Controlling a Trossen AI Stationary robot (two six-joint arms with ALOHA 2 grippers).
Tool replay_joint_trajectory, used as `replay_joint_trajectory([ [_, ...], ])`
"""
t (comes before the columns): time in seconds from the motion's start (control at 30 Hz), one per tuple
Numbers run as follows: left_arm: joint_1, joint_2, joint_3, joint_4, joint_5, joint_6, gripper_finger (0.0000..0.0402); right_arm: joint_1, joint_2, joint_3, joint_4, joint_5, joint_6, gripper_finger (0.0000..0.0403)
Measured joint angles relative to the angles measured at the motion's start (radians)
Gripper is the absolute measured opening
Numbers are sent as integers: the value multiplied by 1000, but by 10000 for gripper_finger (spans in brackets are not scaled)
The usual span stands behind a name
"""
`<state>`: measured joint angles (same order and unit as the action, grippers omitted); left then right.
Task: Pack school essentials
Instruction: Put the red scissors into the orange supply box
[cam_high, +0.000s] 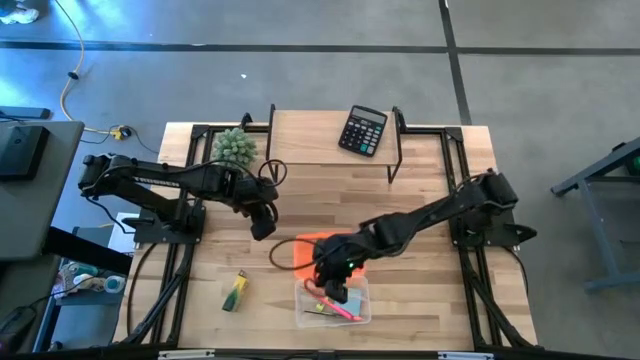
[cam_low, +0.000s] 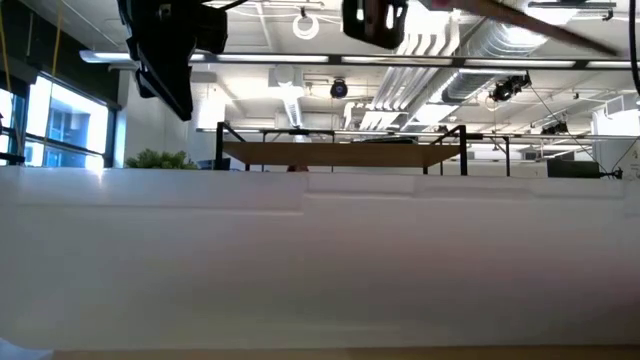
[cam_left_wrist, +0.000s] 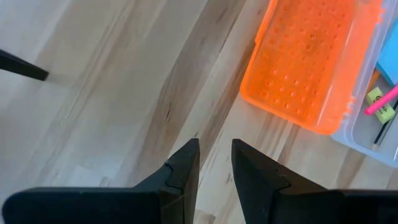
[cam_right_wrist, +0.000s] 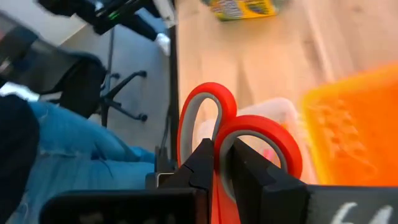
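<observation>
Gripping red-handled scissors (cam_right_wrist: 239, 134) by the handles: right gripper (cam_high: 337, 291), closed, directly above clear box (cam_high: 360, 310), orange lid (cam_high: 312, 250) just beside. Left gripper (cam_left_wrist: 214, 163), fingers slightly parted, empty, over bare tabletop (cam_high: 420, 300) near that lid. Green-yellow marker (cam_high: 235, 291) well apart.

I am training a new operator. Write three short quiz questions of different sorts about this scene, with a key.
1. True or false: the right gripper holds the scissors.
2. Where is the right gripper? A) by the calculator B) over the clear box C) by the plant
3. Fill in: the lid beside the box is ____.

Key: 1 true; 2 B; 3 orange.
</observation>
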<state>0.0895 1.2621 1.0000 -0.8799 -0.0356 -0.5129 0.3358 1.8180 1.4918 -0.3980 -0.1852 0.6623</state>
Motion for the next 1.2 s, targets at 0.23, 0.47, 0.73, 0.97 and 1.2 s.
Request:
replay_joint_trajectory([
  [0.23,0,0,0,1,-3,-10,85,-13,44,2,94,-70,-114,23],
  [0.47,0,0,0,9,-6,-10,85,-27,103,1,79,-95,-117,23],
  [0.73,0,0,0,11,-6,-33,85,-27,180,-1,101,-106,13,24],
  [0.97,0,0,0,10,-6,-34,85,-27,201,-1,103,-111,115,24],
  [1.2,0,0,0,10,-5,-34,85,-27,201,-1,103,-111,168,56],
])
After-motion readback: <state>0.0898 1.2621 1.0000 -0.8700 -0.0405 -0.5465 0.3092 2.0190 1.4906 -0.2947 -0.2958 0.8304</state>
